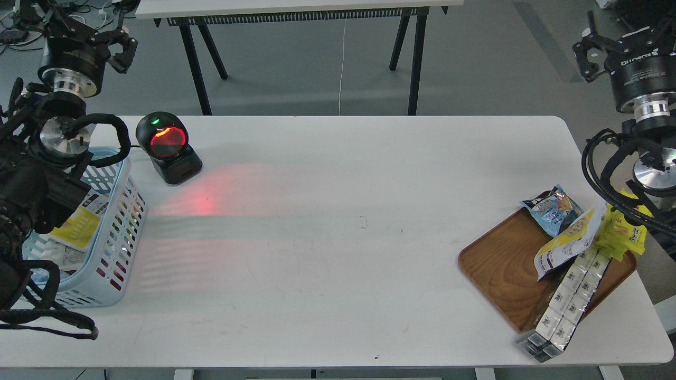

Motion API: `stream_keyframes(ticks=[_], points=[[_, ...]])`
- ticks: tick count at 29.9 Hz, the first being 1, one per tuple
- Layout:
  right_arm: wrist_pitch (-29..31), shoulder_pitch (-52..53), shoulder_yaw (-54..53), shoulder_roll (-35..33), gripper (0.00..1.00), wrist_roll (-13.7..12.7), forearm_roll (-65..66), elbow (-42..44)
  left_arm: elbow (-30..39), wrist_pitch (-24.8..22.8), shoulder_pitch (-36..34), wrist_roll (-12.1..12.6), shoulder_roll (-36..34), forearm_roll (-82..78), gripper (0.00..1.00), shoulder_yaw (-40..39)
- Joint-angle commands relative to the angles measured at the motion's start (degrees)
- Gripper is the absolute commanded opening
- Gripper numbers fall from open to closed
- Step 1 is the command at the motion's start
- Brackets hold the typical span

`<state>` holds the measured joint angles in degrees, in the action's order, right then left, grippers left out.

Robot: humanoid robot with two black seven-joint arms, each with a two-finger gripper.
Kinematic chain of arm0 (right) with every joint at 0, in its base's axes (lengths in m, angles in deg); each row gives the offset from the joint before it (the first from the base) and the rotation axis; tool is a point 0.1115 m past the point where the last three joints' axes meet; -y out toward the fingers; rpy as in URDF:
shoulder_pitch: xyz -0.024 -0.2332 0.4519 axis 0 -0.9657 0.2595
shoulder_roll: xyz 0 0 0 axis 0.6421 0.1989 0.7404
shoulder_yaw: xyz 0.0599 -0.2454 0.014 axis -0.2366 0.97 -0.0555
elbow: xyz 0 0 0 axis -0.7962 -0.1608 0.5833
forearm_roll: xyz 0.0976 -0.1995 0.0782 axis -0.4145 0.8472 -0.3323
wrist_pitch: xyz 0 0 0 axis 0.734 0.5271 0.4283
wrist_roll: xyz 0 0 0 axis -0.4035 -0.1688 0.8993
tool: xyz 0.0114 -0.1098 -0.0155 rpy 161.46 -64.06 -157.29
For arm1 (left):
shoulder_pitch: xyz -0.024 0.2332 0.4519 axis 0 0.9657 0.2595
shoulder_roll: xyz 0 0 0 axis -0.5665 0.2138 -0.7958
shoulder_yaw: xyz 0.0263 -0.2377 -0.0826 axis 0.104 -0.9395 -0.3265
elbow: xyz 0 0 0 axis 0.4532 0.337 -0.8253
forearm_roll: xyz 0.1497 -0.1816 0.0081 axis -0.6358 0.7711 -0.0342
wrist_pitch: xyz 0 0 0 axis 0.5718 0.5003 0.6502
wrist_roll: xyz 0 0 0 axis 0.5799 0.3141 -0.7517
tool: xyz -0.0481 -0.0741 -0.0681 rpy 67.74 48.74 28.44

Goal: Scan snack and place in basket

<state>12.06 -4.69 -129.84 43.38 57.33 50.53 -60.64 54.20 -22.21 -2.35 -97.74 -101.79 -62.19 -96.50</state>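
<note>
A light blue slotted plastic basket (113, 248) sits at the frame's left edge, a black dome-shaped scanner (167, 148) just behind-right of it, and a brown wooden tray (501, 269) at lower right holds the yellow-and-silver nut pouch (567, 240).

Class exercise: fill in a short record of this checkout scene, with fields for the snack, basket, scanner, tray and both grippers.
snack: yellow and white-silver pouch lying on the tray's pile, leaning over the long box
basket: light blue, at the table's left end, already holding some packs
scanner: black, window glowing red, behind the basket's far right corner
tray: brown wood, at the table's right end
left gripper: raised, holding nothing, fingers apart
right gripper: raised, holding nothing, fingers apart
</note>
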Motion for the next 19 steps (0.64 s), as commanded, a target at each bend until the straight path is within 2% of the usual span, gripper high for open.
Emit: stream_keyframes(ticks=[1, 19], points=[[0.0, 0.1, 0.2, 0.3, 1.0, 0.0, 0.0, 0.3, 0.1, 0.0, 1.1, -0.1, 1.3, 0.1, 1.0, -2.8], [0.0, 0.1, 0.1, 1.1, 1.0, 0.0, 0.0, 3.1, 0.1, 0.0, 1.9, 0.0, 2.1, 0.0, 1.0, -2.8]])
